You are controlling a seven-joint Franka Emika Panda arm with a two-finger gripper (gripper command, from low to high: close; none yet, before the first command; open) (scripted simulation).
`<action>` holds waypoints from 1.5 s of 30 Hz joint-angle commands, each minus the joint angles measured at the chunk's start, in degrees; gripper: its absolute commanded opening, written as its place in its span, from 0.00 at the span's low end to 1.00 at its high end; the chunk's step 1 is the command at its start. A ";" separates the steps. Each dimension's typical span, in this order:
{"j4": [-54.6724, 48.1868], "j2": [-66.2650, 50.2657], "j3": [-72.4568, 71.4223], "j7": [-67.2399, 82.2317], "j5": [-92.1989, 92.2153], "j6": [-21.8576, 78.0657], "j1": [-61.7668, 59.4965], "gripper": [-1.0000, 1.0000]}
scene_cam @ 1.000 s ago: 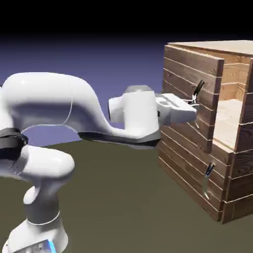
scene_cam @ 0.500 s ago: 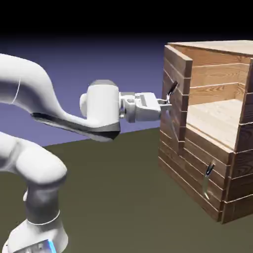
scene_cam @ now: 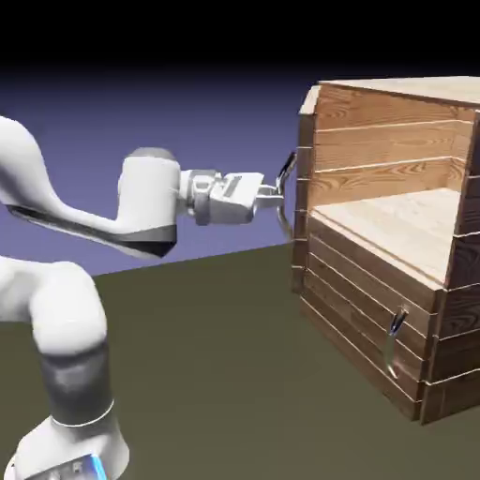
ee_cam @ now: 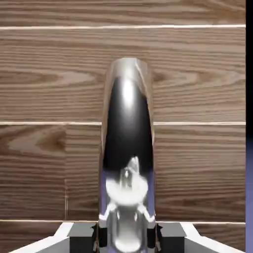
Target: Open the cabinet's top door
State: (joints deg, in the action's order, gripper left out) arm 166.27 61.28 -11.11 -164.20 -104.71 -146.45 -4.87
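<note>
The cabinet (scene_cam: 412, 91) of brown wood planks stands at the right of the exterior view. Its top door (scene_cam: 303, 202) is swung far out and shows nearly edge-on at the cabinet's left corner. The pale wooden inside (scene_cam: 403, 220) is laid bare. My gripper (scene_cam: 274, 194) reaches in from the left and is shut on the door's curved silver handle (scene_cam: 287, 172). In the hand view the handle (ee_cam: 127, 143) fills the middle, large and shiny. It sits between my grey fingertips (ee_cam: 83, 231), in front of the door's planks (ee_cam: 54, 84).
Below the opening, the shorter plank panel (scene_cam: 361, 305) is closed, with its small curved handle (scene_cam: 396, 330) sticking out. My white arm (scene_cam: 84, 202) spans the left half of the exterior view above the dark tabletop (scene_cam: 225, 375).
My gripper has drawn back to the left with the handle in it. The top door has swung from partly open to nearly edge-on, showing more of the inside.
</note>
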 commanded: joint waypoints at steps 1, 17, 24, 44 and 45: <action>-0.11 0.47 -1.47 -0.52 0.12 -1.53 -2.09 0.00; 4.18 13.90 -17.78 14.90 29.93 -6.75 -11.58 0.00; 3.61 15.83 -26.10 22.31 46.00 10.36 -1.34 0.00; -27.52 8.02 -57.88 26.64 75.70 57.61 -10.13 0.00; -29.60 7.89 -59.05 26.84 76.46 59.48 -11.66 0.00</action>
State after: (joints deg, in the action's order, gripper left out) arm 136.68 69.17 -70.15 -137.36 -28.26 -87.04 -16.53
